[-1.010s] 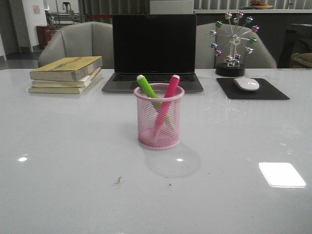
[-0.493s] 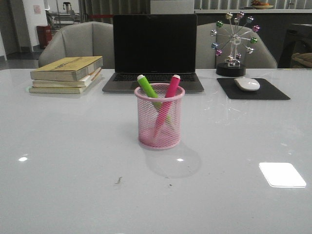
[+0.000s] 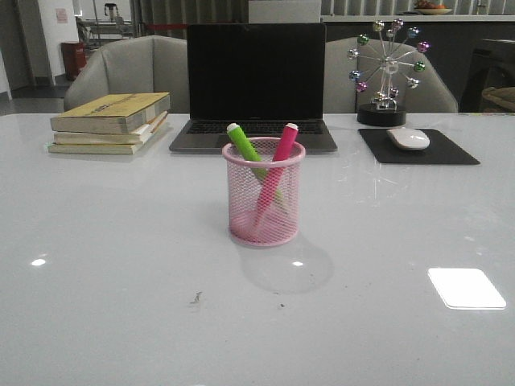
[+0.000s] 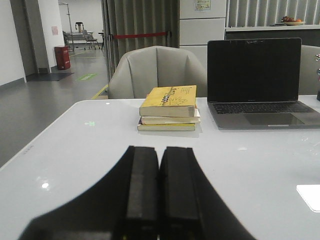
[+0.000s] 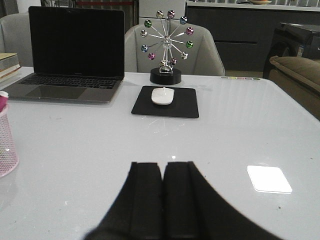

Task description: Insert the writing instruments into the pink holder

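Both writing instruments stand inside the pink holder (image 3: 263,193): the lime green marker (image 3: 244,145) leans toward the robot's left, the magenta marker (image 3: 282,146) leans toward its right, and the two cross inside the mesh with their tops poking above the rim. The left gripper (image 4: 159,190) has its fingers pressed together with nothing between them; ahead of it lie a stack of books (image 4: 169,107) and a laptop (image 4: 260,82), and the holder is outside its wrist view. The right gripper (image 5: 162,197) is likewise closed and empty; the holder's edge (image 5: 7,145) shows ahead of it and well off toward the left-arm side, with a mouse (image 5: 162,96) on its black pad straight ahead. Neither gripper appears in the front view, so both sit well back from the cup. Judging from this, the inserting step looks finished, and no marker lies loose on the table (image 3: 121,265); the next move probably calls for nothing beyond keeping both arms parked clear of the holder
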`<act>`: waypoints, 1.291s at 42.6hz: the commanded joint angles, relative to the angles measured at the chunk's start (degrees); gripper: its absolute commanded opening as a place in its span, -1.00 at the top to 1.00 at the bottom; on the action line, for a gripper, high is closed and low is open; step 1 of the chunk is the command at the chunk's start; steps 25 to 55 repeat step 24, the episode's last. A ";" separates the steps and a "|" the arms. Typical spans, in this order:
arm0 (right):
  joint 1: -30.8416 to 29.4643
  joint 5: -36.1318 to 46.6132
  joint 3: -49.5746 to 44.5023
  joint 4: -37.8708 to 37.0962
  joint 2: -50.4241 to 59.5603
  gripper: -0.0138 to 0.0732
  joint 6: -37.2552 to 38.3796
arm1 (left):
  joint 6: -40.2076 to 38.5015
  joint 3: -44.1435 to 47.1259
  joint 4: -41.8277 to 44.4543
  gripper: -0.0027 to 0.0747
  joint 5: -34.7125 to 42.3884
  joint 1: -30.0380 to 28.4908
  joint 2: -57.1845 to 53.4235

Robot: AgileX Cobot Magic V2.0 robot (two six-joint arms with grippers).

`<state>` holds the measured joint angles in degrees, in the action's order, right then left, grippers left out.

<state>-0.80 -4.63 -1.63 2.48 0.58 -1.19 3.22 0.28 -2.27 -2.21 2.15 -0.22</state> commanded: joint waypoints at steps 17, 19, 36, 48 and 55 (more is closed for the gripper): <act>-0.38 6.44 0.25 0.07 1.13 0.55 0.88 | -0.29 0.26 -0.09 0.70 5.27 0.33 -1.13; -0.38 6.44 0.25 0.07 1.13 0.55 0.88 | -0.29 0.26 -0.09 0.70 5.27 0.33 -1.13; -0.38 6.44 0.25 0.07 1.13 0.55 0.88 | -0.29 0.26 -0.09 0.70 5.27 0.33 -1.13; -0.38 6.44 0.25 0.07 1.13 0.55 0.88 | -0.29 0.26 -0.09 0.70 5.27 0.33 -1.13; -0.38 6.44 0.25 0.07 1.13 0.55 0.88 | -0.29 0.26 -0.09 0.70 5.27 0.33 -1.13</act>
